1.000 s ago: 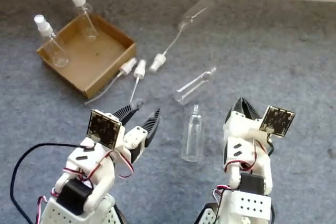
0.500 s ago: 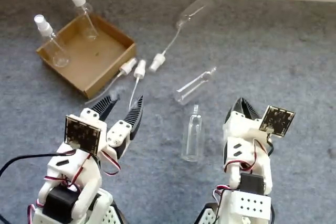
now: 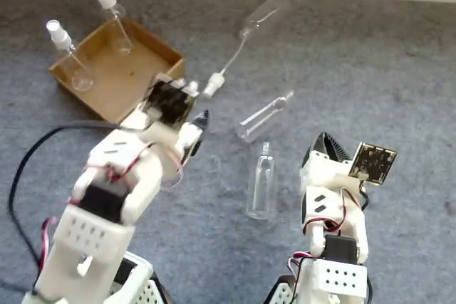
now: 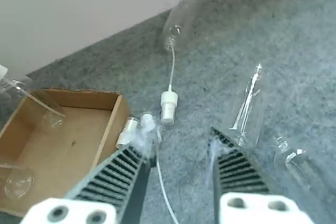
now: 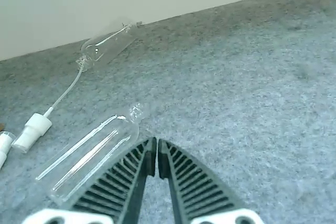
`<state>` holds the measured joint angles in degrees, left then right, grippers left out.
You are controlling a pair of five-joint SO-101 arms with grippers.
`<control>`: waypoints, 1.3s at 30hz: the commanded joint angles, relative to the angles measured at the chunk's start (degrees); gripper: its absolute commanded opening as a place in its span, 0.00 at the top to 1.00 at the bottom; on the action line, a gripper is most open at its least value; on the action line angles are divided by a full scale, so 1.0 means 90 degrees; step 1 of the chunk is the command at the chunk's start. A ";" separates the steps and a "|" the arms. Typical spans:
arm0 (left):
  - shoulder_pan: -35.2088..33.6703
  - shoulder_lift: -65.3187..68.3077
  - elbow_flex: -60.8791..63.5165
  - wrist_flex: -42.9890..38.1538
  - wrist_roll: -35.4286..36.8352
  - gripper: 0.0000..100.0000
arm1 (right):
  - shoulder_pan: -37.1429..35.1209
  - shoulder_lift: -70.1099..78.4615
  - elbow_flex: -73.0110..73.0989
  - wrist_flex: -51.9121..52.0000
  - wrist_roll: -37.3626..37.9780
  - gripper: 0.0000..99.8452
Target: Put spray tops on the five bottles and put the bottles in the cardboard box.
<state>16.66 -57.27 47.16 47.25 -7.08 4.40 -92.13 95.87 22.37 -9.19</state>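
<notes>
Two clear bottles with white spray tops stand in the cardboard box (image 3: 135, 69), one (image 3: 68, 55) at its left corner and one (image 3: 110, 12) at its far corner. Three uncapped bottles lie on the carpet: a far one (image 3: 267, 12), a middle one (image 3: 263, 115) and a near one (image 3: 261, 179). Loose spray tops (image 3: 214, 85) with long tubes lie just right of the box. My left gripper (image 4: 181, 145) hangs open above two of these tops (image 4: 147, 124), close to the box (image 4: 58, 135). My right gripper (image 5: 156, 156) is shut and empty beside the middle bottle (image 5: 89, 161).
Grey carpet covers the table, with a pale wall along its far edge. The third spray top (image 4: 168, 106) has its tube running toward the far bottle (image 4: 176, 19). A black cable (image 3: 21, 176) loops at the left arm's base.
The left arm has stretched forward and now hangs over the spray tops beside the box, its gripper still open. The right arm has barely moved.
</notes>
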 commanded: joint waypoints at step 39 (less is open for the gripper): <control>0.0405 1.1355 -0.8747 -0.3272 -0.0645 0.89 | -0.0435 -0.0083 0.0327 -0.0142 -0.0049 1.00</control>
<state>19.91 39.78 -21.23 19.30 -13.67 0.79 -92.13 95.87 22.37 -9.19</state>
